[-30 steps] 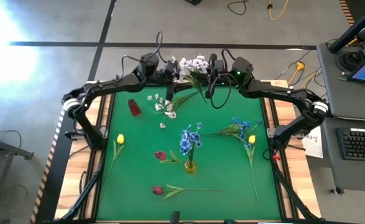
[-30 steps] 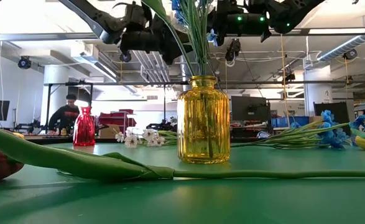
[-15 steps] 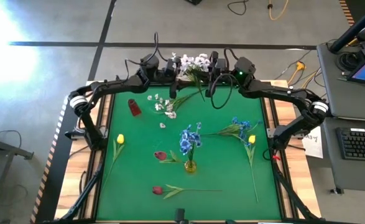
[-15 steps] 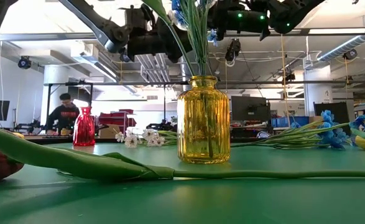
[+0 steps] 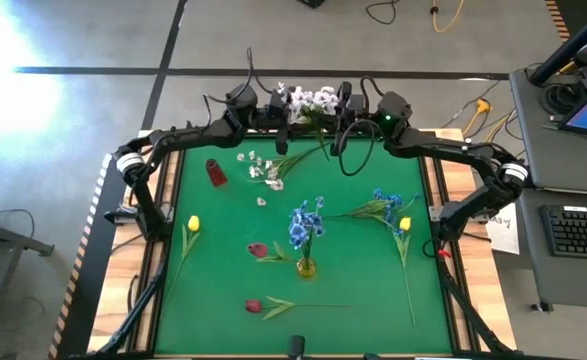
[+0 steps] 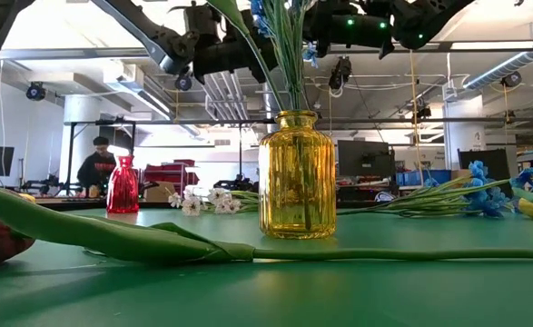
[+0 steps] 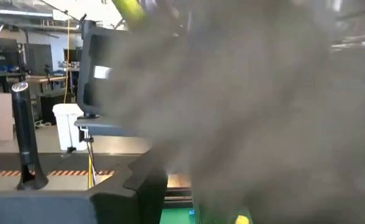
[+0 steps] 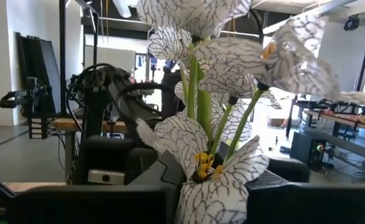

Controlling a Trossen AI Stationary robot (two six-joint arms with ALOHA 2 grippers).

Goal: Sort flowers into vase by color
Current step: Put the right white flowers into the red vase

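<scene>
**White spray held high at the table's far edge, with a long way to fall**

At the far edge of the green table (image 5: 223, 300), I have both arms raised and meeting over the rim. Going left to right: the left gripper (image 5: 273, 108) hangs beside the white blooms, and I cannot tell from any view whether its fingers are parted or closed, because its wrist camera is smeared with blur. Next, the white flower spray (image 5: 313, 100) sits between the two grippers, its stem trailing down toward the mat. The right gripper (image 5: 345, 105) is on the spray's other side; its wrist view is filled with the veined white petals (image 8: 201, 143) right up against the lens, so I judge that it has hold of the stem, though the fingers themselves are hidden.

Below, the red vase (image 5: 216, 172) stands near the left rim with loose white blossoms (image 5: 265, 172) beside it. The yellow vase (image 5: 305, 266) at centre already carries blue flowers (image 5: 303, 225).

My worry is the transfer. If one gripper lets go before the other has a firm hold, the spray could drop off the table's back edge. The trailing stem could also snag cables, or sweep the loose blossoms or red vase as I carry it.
</scene>
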